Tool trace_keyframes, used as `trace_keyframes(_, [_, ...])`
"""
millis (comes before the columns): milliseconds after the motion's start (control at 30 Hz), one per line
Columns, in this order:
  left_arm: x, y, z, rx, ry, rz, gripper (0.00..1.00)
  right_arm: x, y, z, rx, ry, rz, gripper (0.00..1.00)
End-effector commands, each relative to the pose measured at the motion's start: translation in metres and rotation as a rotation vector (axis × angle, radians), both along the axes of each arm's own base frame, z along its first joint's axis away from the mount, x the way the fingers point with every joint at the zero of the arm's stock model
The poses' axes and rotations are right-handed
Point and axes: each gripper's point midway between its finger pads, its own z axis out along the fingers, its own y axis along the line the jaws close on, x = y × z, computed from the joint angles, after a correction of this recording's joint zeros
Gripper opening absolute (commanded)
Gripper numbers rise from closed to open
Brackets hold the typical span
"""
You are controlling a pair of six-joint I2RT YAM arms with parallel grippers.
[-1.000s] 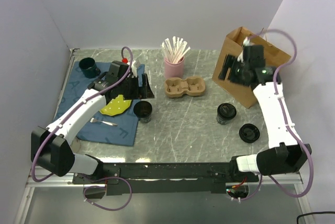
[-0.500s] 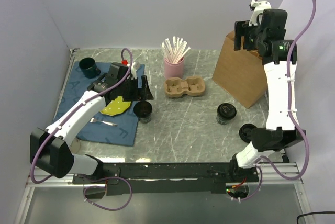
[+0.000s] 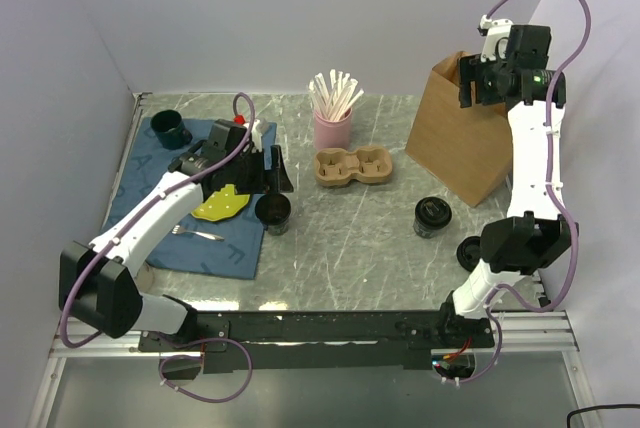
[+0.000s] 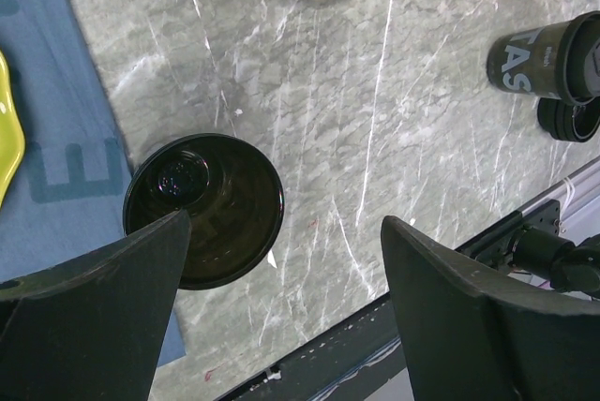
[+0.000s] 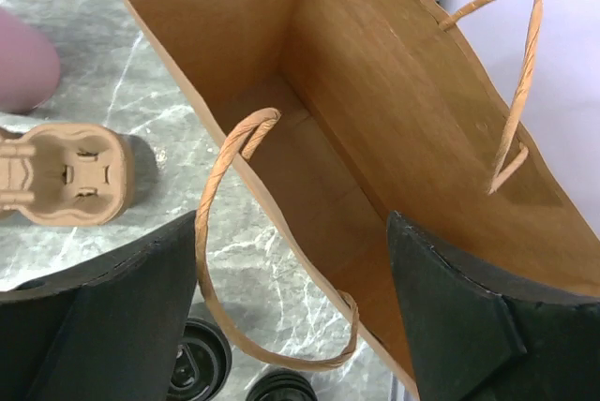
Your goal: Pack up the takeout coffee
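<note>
The brown paper bag point(image 3: 455, 143) stands open at the right rear; its bare inside point(image 5: 309, 157) shows in the right wrist view. My right gripper point(image 3: 488, 83) is open and empty above the bag's mouth, its jaws point(image 5: 295, 317) straddling the near wall and a twisted handle point(image 5: 220, 232). An open black cup point(image 3: 272, 211) stands at the blue cloth's edge. My left gripper point(image 3: 262, 173) is open just above it, with the cup point(image 4: 204, 209) beside the left finger. A lidded black cup point(image 3: 432, 216) and a loose lid point(image 3: 472, 251) sit at the right front. A cardboard carrier point(image 3: 352, 166) lies mid-table.
A pink cup of wooden stirrers point(image 3: 332, 118) stands behind the carrier. The blue cloth point(image 3: 190, 223) holds a yellow piece point(image 3: 222, 201), a fork point(image 3: 195, 234) and a dark cup point(image 3: 168, 129). Walls close the left, rear and right sides.
My right arm swung up from the bag's front face to above its mouth, then dropped slightly. The left arm and the cups stayed put.
</note>
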Motion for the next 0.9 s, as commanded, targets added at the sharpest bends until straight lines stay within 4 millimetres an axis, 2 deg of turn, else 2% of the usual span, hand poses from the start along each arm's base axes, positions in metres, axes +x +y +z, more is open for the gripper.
trace_keyframes(0, [0.006, -0.009, 0.009, -0.024, -0.004, -0.027, 0.88, 0.007, 0.014, -0.005, 0.045, -0.004, 0.115, 0.81])
trace_keyframes(67, [0.006, -0.01, 0.006, -0.019, 0.009, -0.03, 0.87, 0.007, 0.017, -0.013, 0.054, 0.011, 0.146, 0.76])
trace_keyframes(233, [0.007, -0.01, 0.007, -0.014, 0.009, -0.028, 0.87, 0.009, 0.009, -0.024, 0.052, 0.032, 0.148, 0.7])
trace_keyframes(267, [0.007, -0.01, 0.006, -0.013, 0.015, -0.029, 0.87, 0.01, 0.009, -0.025, 0.049, 0.033, 0.16, 0.65])
trace_keyframes(400, [0.007, -0.012, 0.004, -0.02, 0.031, -0.027, 0.86, 0.014, 0.012, -0.021, 0.066, 0.003, 0.202, 0.58])
trace_keyframes(433, [0.008, -0.012, 0.004, -0.02, 0.034, -0.028, 0.86, 0.015, 0.01, -0.021, 0.06, 0.0, 0.202, 0.55])
trace_keyframes(467, [0.009, -0.012, 0.003, -0.017, 0.034, -0.026, 0.86, 0.017, 0.009, -0.021, 0.051, -0.005, 0.205, 0.47])
trace_keyframes(533, [0.01, -0.011, 0.006, -0.013, 0.028, -0.024, 0.86, 0.02, 0.008, -0.02, 0.038, -0.01, 0.212, 0.43])
trace_keyframes(567, [0.011, -0.011, 0.006, -0.008, 0.029, -0.022, 0.86, 0.021, 0.007, -0.02, 0.038, -0.01, 0.209, 0.37])
trace_keyframes(700, [0.015, -0.009, 0.008, 0.002, 0.017, -0.009, 0.86, 0.026, 0.0, -0.003, 0.005, -0.06, 0.189, 0.15])
trace_keyframes(767, [0.015, -0.012, 0.01, -0.013, 0.019, -0.01, 0.86, 0.029, -0.007, 0.012, -0.034, -0.106, 0.168, 0.03])
trace_keyframes(800, [0.016, -0.013, 0.011, -0.017, 0.019, -0.008, 0.86, 0.028, -0.009, 0.021, -0.047, -0.13, 0.157, 0.0])
trace_keyframes(867, [0.017, -0.012, 0.01, -0.008, 0.037, 0.002, 0.86, 0.026, -0.013, 0.041, -0.079, -0.182, 0.141, 0.0])
